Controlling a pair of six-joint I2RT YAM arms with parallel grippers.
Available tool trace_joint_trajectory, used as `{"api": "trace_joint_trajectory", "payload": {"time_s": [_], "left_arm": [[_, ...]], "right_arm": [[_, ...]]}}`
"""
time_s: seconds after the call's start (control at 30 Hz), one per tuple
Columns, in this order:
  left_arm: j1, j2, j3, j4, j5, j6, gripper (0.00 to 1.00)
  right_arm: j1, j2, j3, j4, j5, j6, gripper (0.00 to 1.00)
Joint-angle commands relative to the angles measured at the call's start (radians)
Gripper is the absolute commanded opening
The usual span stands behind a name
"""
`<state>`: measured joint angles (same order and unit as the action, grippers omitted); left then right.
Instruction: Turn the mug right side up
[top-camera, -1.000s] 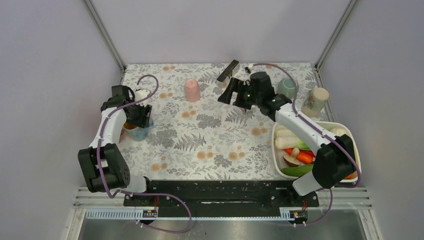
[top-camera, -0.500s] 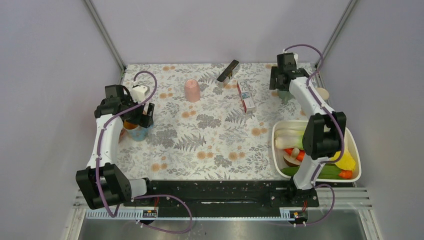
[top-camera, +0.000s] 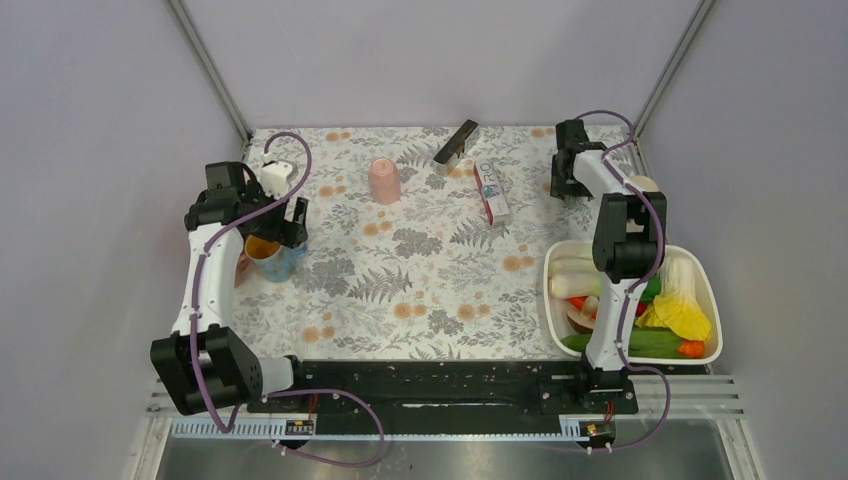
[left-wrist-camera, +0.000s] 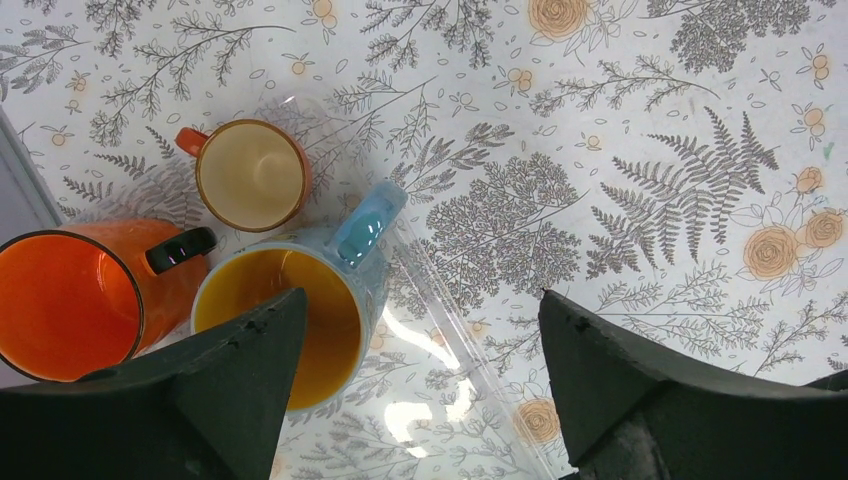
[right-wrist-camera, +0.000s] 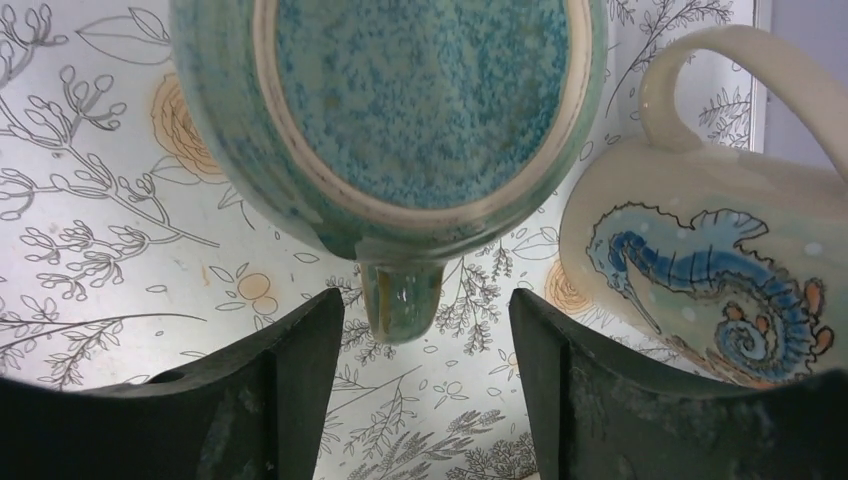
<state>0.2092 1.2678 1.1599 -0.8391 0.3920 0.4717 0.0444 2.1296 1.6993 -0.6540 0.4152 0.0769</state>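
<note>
A speckled teal mug (right-wrist-camera: 420, 110) stands upside down at the back right, its flat base facing my right wrist camera. Its handle (right-wrist-camera: 400, 295) points toward my right gripper (right-wrist-camera: 425, 400), whose fingers stand open on either side of it without touching. In the top view my right gripper (top-camera: 570, 185) covers that mug. My left gripper (top-camera: 275, 225) hangs open above an upright blue mug (left-wrist-camera: 285, 320) with a yellow inside, nothing between its fingers.
A cream seahorse mug (right-wrist-camera: 700, 250) sits close to the right of the teal one. An orange mug (left-wrist-camera: 70, 300) and a small cream-lined mug (left-wrist-camera: 252, 172) crowd the blue mug. A pink upturned cup (top-camera: 385, 181), a black object (top-camera: 456, 141), a box (top-camera: 490, 192) and a white vegetable tub (top-camera: 548, 290) are on the table.
My right arm swung from the table's middle to the back right corner over the teal mug, and its jaws narrowed. My left gripper opened off the blue mug and rose a little.
</note>
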Motion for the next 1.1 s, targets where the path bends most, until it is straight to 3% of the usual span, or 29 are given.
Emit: {"api": "trace_joint_trajectory", "payload": {"time_s": [0.0, 0.33, 0.4, 0.5, 0.53, 0.73, 0.93, 1.07], "left_arm": [[0.002, 0.008, 0.061, 0.014, 0.054, -0.024, 0.89], [0.002, 0.003, 0.084, 0.015, 0.016, -0.021, 0.89], [0.002, -0.002, 0.085, 0.015, 0.017, -0.02, 0.89], [0.002, -0.002, 0.084, 0.014, 0.017, -0.024, 0.89], [0.002, -0.001, 0.085, 0.013, 0.015, -0.025, 0.89], [0.002, -0.008, 0.09, -0.013, 0.045, -0.028, 0.89], [0.001, -0.052, 0.078, -0.027, 0.115, -0.025, 0.9], [-0.018, -0.044, 0.115, -0.07, 0.213, -0.066, 0.94]], "right_arm": [[-0.019, 0.026, 0.075, 0.019, -0.027, -0.03, 0.69], [-0.035, 0.138, 0.201, -0.066, -0.076, -0.071, 0.52], [-0.038, 0.155, 0.225, -0.085, -0.09, -0.071, 0.39], [-0.037, 0.15, 0.229, -0.089, -0.102, -0.071, 0.04], [-0.037, 0.143, 0.228, -0.088, -0.102, -0.071, 0.0], [-0.038, -0.006, 0.193, -0.073, -0.239, -0.057, 0.0], [-0.036, -0.303, -0.003, 0.07, -0.444, 0.08, 0.0], [0.019, -0.476, -0.115, 0.116, -0.473, 0.132, 0.0]]}}
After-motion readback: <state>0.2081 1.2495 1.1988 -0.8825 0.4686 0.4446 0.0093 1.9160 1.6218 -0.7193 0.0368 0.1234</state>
